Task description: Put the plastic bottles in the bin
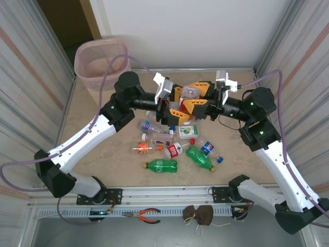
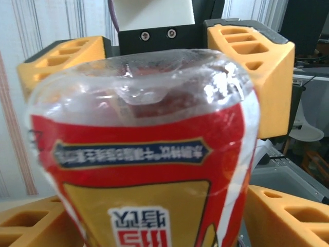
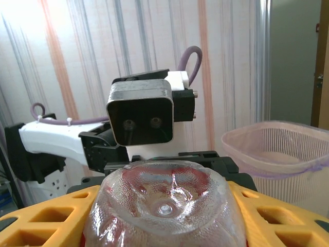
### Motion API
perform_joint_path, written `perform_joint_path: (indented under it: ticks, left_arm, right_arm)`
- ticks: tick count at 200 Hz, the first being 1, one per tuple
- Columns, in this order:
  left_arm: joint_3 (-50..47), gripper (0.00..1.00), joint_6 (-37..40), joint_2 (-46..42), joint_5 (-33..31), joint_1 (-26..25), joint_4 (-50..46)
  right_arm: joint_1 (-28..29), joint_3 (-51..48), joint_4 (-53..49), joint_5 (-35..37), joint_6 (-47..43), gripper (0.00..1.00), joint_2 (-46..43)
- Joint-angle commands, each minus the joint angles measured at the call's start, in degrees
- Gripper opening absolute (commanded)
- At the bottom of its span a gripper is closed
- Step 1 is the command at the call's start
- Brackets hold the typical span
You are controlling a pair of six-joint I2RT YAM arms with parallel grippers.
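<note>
Above the middle of the table, my right gripper (image 1: 199,96) is shut on a clear plastic bottle (image 1: 190,92) with a red and yellow label (image 2: 154,170). Its yellow fingers (image 3: 46,216) flank the bottle's clear base end (image 3: 164,206). My left gripper (image 1: 176,105) faces it from the other side, its fingers (image 2: 285,216) close along the labelled body; whether they press on it I cannot tell. Several more plastic bottles (image 1: 172,146) lie on the table below, among them a green one (image 1: 160,165). The beige bin (image 1: 100,62) with its pink liner stands at the far left corner.
Corrugated side walls close in the table left and right, and a white wall stands behind. Orange-handled pliers (image 1: 146,215) and a brown pouch (image 1: 198,215) lie on the front rail by the arm bases. In the right wrist view the bin (image 3: 277,154) stands beyond the left arm.
</note>
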Motion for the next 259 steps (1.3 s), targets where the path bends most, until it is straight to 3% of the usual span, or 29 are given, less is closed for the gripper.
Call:
perform_joint_path:
  ticks: [1,93,147,178,259]
  left_arm:
    - [1.08,0.73,1.75,0.38,2.32,-0.55,0.93]
    - [0.93,0.56,2.51,-0.38,3.65,-0.57,1.31]
    - [1.07,0.55,4.85,-1.33,0.50,-0.06,-1.79]
    - [1.16,0.55,4.62,-1.99,-1.32,1.89,-2.57]
    - [10.75,0.55,5.99,-1.06,-20.32,12.07,-18.40]
  right_arm:
    - [0.75,2.31,2.27,1.46,1.07,0.50,-0.89]
    - [1.39,2.90,1.08,2.44,0.61,0.51,-1.29]
    - [1.48,3.10,-4.47,6.99,-2.17,0.75,-3.20]
    - [1.48,3.47,-8.75,11.07,-4.71,0.79,-5.48]
    - [1.22,4.63,-18.26,21.72,-9.12,0.79,-9.57]
